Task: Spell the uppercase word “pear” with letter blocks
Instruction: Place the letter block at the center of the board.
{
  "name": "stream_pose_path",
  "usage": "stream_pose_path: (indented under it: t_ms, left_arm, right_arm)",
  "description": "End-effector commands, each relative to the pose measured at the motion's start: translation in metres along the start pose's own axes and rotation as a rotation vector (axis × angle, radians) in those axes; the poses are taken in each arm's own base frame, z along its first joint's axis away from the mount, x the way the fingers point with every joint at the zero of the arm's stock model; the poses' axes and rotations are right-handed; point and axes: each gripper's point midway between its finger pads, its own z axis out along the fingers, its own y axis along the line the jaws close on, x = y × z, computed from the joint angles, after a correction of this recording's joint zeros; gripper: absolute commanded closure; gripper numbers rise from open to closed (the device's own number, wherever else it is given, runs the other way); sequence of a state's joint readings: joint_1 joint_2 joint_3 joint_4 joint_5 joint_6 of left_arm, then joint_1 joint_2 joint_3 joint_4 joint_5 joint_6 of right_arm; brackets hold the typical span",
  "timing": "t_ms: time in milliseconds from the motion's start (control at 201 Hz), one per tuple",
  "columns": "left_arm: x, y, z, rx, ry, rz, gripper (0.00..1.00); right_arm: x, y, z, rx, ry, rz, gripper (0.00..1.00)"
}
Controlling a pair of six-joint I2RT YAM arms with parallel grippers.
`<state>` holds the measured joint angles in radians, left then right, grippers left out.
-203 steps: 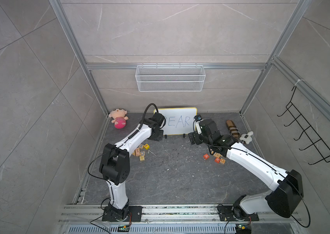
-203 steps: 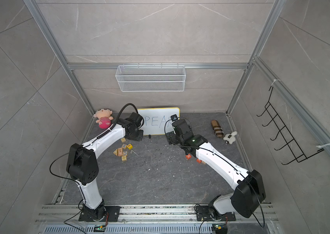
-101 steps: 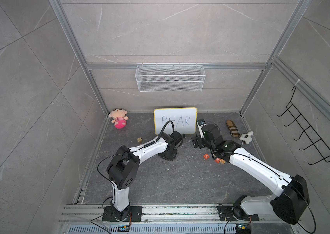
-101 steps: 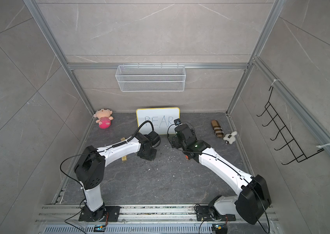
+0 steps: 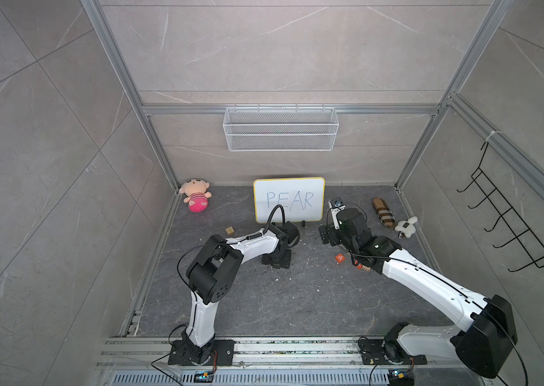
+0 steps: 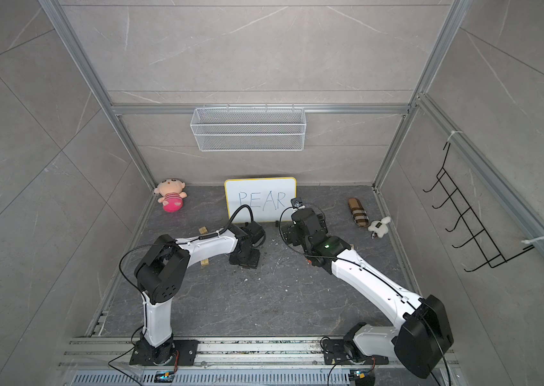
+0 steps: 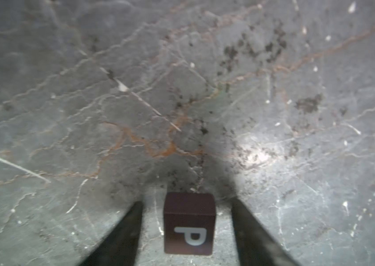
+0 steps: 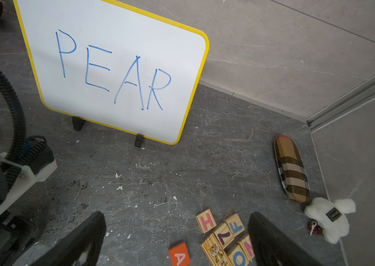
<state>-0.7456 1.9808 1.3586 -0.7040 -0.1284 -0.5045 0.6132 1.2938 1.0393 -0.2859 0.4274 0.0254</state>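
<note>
Now my left end effector [image 7: 187,202] is standing open, the dark maroon P block [image 7: 190,224] sitting on the bench [image 7: 182,92] between its fingers [image 7: 122,232], touching neither. My right end effector [image 8: 177,214] is hanging open and empty, the orange A block [image 8: 179,256] lying near it.

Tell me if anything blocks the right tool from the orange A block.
Nothing visible does. In the right wrist view the orange A block shows between the fingers of the open right tool, on bare floor. The tan wooden blocks lie close beside it, by one finger, not across the way.
</note>
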Motion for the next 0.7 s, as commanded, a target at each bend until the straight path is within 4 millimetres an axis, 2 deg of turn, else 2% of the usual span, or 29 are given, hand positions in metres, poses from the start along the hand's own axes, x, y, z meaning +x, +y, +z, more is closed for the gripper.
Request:
stream_pose_path:
  t_ms: [0,189,269,334,408,483,528,588,692]
  left_arm:
    - [-0.007,0.007,-0.016,-0.008,-0.054,-0.004,0.19]
    - [-0.004,0.018,-0.060,0.003,-0.127,0.025,0.21]
    - [0.010,0.024,-0.076,0.025,-0.136,0.027,0.28]
    - [0.021,0.025,-0.087,0.059,-0.145,0.049,0.30]
    - [0.035,0.016,-0.097,0.141,-0.149,0.090,0.34]
    - [0.047,0.008,-0.106,0.211,-0.172,0.119,0.50]
    - [0.056,0.004,-0.104,0.257,-0.180,0.134,0.57]
    - [0.064,-0.002,-0.099,0.315,-0.191,0.139,0.78]
    - [0.074,-0.011,-0.082,0.389,-0.204,0.135,0.90]
  right_arm:
    - [-0.002,0.001,0.001,0.006,-0.013,0.002,0.01]
    - [0.000,0.003,0.003,0.001,-0.006,0.003,0.01]
    - [0.001,0.003,0.004,0.004,-0.005,0.003,0.01]
    - [0.003,0.003,0.005,0.007,-0.003,0.002,0.01]
    - [0.006,0.003,0.007,0.011,0.001,0.000,0.01]
    - [0.008,0.005,0.010,0.009,0.007,0.001,0.01]
    - [0.009,0.006,0.012,0.006,0.009,0.005,0.01]
    - [0.009,0.009,0.014,-0.002,0.009,0.011,0.01]
    - [0.009,0.011,0.016,-0.012,0.008,0.020,0.01]
